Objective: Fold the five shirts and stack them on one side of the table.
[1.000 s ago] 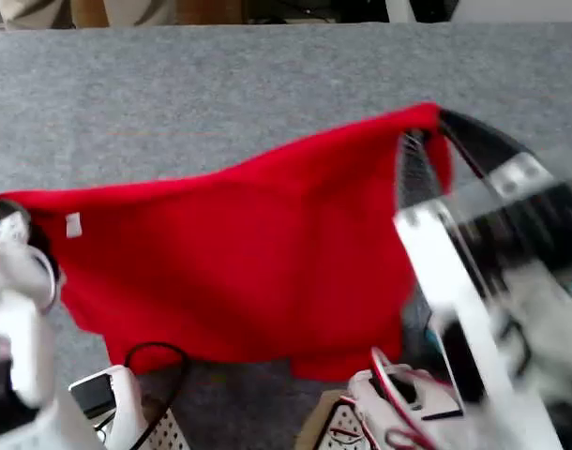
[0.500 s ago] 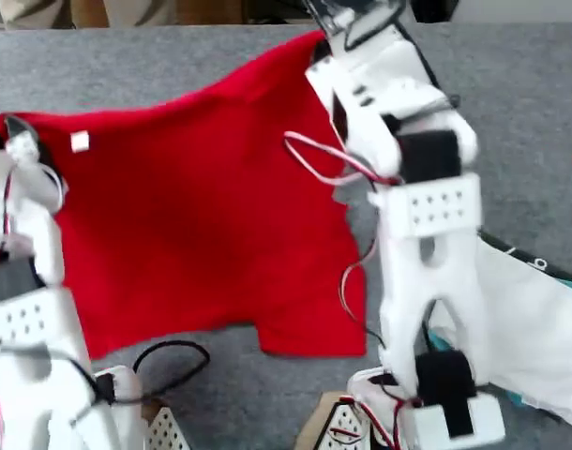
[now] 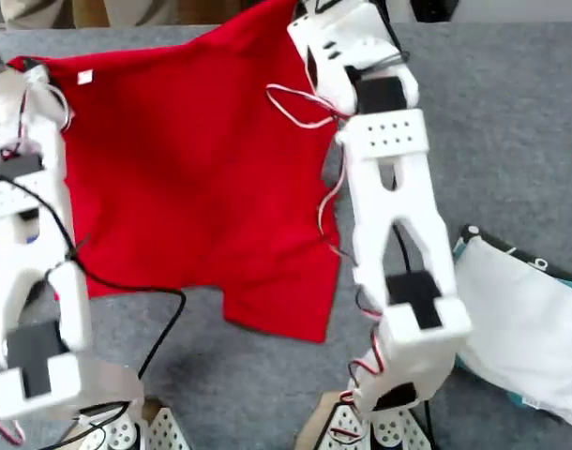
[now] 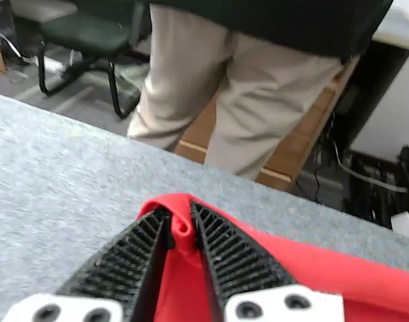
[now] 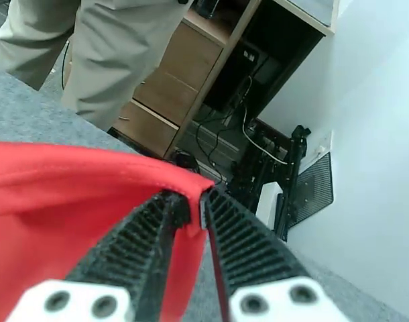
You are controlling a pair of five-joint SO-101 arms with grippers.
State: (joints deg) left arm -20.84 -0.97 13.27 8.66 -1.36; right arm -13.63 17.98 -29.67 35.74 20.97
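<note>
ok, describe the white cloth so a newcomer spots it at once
Start from the grey table and the big red shirt stretched across it. In the high view, right of the shirt beyond an arm, lies the white cloth: flat, the only pale fabric, with a teal strip under it.

The red shirt (image 3: 192, 178) is soft, matt cloth, and a fold of it is pinched between the jaws of the left gripper (image 4: 181, 231) and of the right gripper (image 5: 191, 204). The fingers (image 4: 134, 251) are black, ribbed, matt plastic. Beyond the jaws, the table (image 3: 511, 122) is rough grey felt-like fabric.
</note>
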